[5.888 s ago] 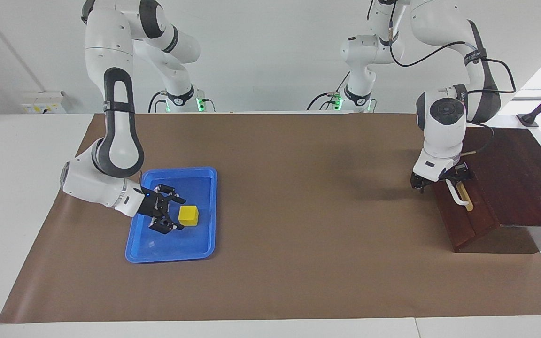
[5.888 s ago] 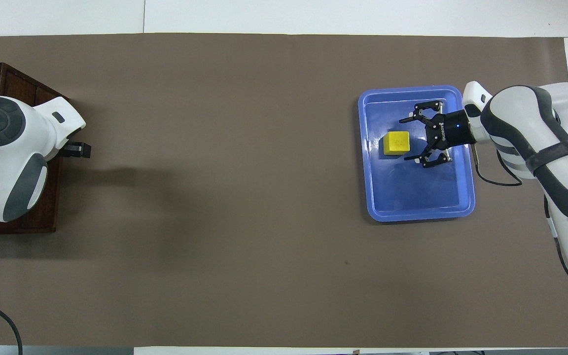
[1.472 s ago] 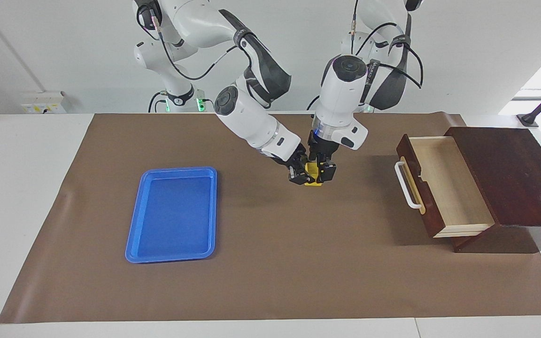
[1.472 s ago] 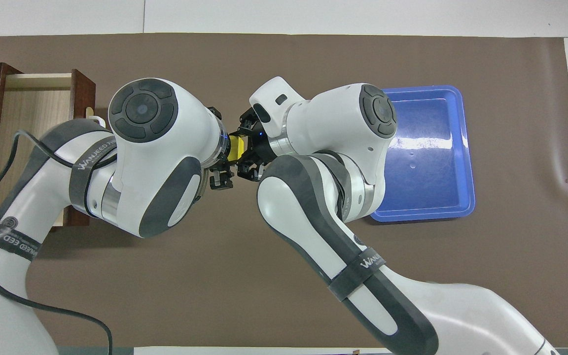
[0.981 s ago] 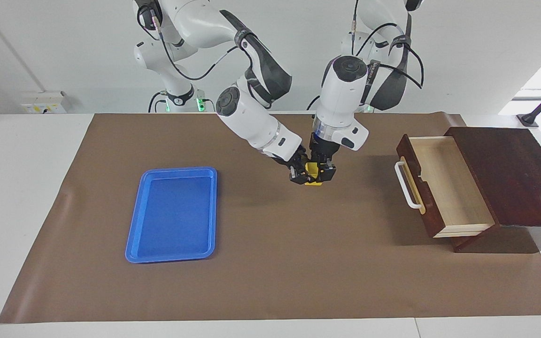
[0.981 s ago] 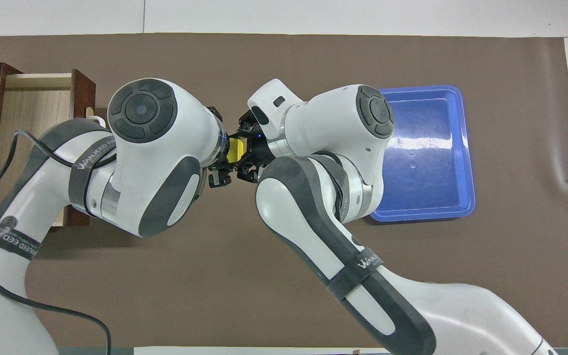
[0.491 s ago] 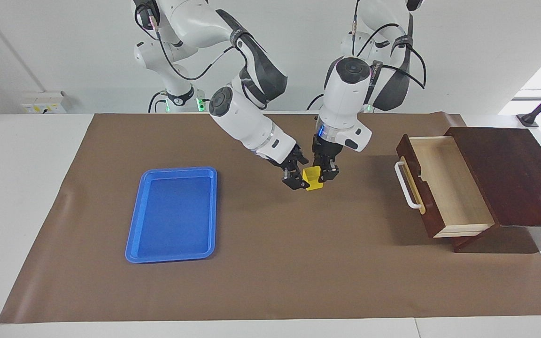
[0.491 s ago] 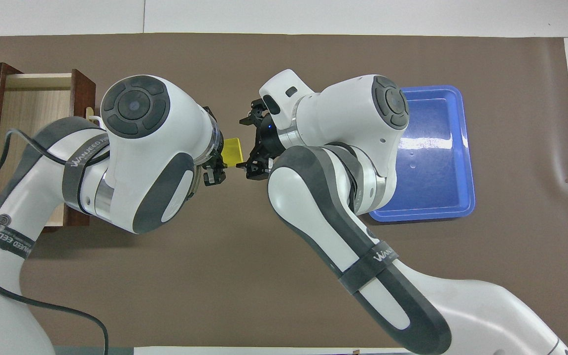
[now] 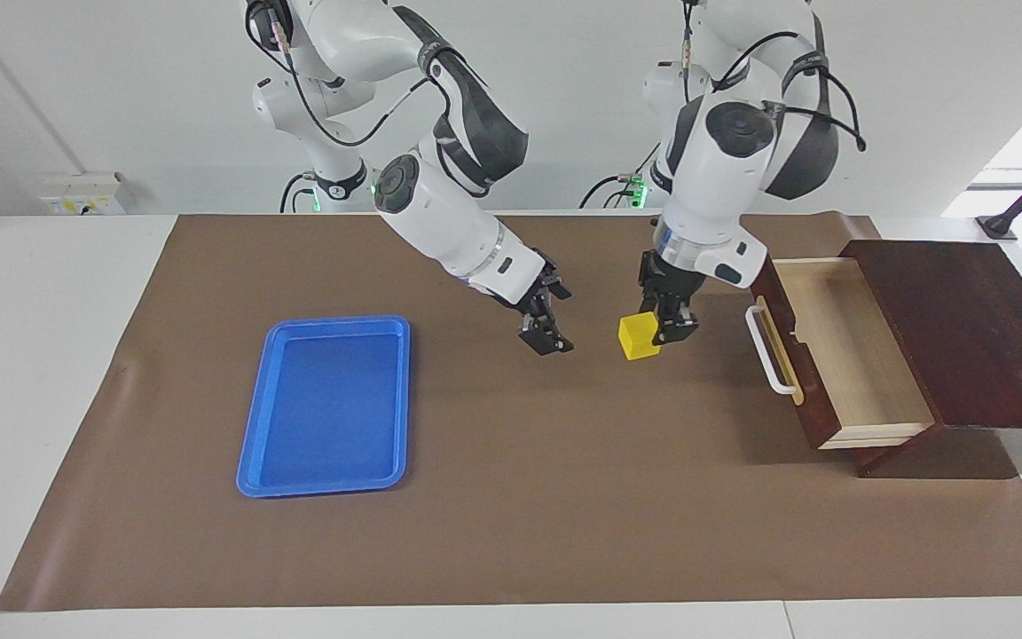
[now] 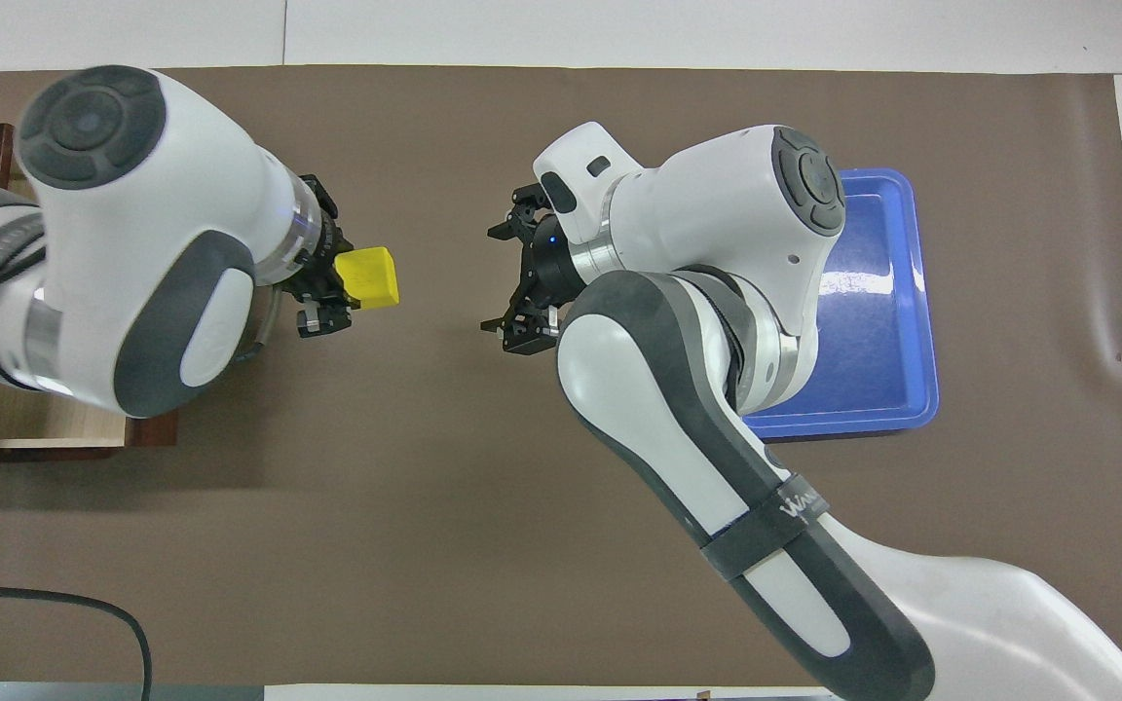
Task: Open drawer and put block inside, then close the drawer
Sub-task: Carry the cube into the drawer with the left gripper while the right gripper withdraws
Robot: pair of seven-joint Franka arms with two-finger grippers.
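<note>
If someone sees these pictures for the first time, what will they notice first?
The left gripper holds a yellow block in the air over the brown mat, beside the open drawer. The right gripper, open and empty, hangs over the mat's middle, and a blue tray lies at the right arm's end.

place: robotics lab | arms: two white arms [image 9: 440, 213] mounted at one desk [image 9: 32, 293] | cover: brown mat [image 9: 511, 497] | wall: plain white [image 9: 58, 89], socket box [image 9: 85, 193] | cables: trailing from arm bases
</note>
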